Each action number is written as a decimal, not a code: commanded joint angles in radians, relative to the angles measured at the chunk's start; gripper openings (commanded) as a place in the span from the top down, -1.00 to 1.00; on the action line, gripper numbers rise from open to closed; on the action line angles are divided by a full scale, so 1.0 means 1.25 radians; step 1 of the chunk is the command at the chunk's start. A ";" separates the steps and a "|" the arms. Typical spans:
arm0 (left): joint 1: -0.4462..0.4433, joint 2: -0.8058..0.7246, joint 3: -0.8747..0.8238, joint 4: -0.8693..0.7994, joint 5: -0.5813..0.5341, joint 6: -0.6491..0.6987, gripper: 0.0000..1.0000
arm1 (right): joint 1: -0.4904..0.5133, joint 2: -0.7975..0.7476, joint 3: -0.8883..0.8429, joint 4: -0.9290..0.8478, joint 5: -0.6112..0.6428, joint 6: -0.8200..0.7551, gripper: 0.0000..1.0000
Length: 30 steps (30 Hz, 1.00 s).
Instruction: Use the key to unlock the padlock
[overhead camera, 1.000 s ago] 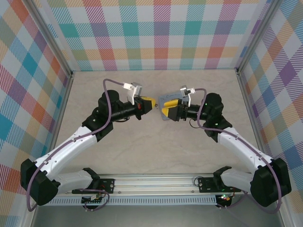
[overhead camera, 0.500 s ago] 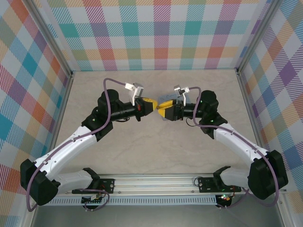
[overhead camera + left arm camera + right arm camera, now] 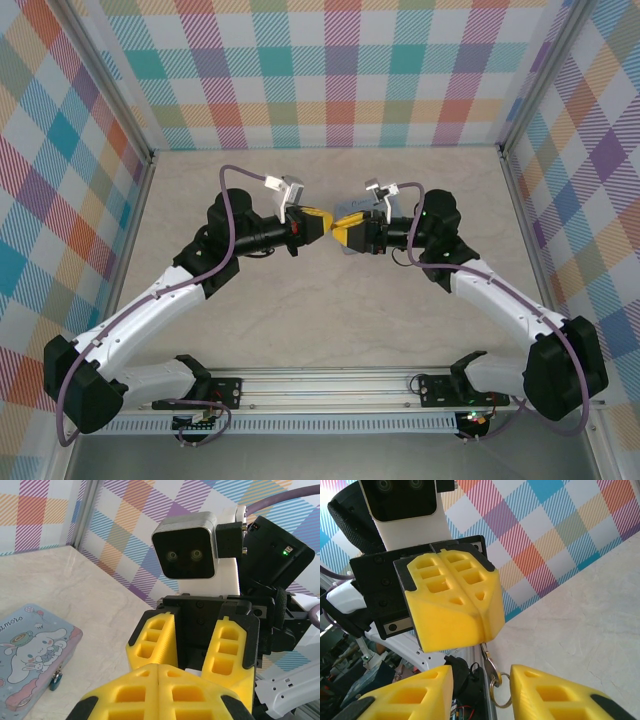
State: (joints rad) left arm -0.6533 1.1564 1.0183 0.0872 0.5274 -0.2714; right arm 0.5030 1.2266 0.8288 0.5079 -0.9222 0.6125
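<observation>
Your left hand (image 3: pixel 479 622) pinches the key (image 3: pixel 484 652) (rings (image 3: pixel 496 686) dangling below); your right hand (image 3: pixel 481 681) stands spread, fingers (image 3: pixel 555 695) flanking those rings.

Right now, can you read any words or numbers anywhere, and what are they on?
"amoro": on the tin lid, top left corner, left wrist view; the picture's edge cuts off the start of the word.
Smaller print on the tin: too small to read.
Padlock: no writing I can make out.
Nothing else here has readable words, numbers or signs.
</observation>
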 commanded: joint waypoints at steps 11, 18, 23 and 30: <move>-0.009 -0.002 0.011 0.016 -0.028 0.000 1.00 | 0.009 -0.002 0.025 0.007 -0.008 -0.019 0.62; -0.009 -0.003 0.012 0.016 -0.029 0.001 1.00 | 0.009 -0.012 0.024 -0.013 0.014 -0.028 0.85; -0.008 -0.018 0.015 -0.007 -0.083 0.006 0.27 | 0.009 -0.033 0.022 -0.082 0.067 -0.070 0.88; -0.006 -0.042 0.032 -0.112 -0.326 -0.013 -0.65 | 0.004 -0.076 -0.007 -0.184 0.219 -0.112 0.86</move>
State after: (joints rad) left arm -0.6540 1.1282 1.0203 0.0216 0.2939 -0.2787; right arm 0.5064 1.1679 0.8284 0.3336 -0.7471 0.5217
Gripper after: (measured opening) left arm 0.806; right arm 0.074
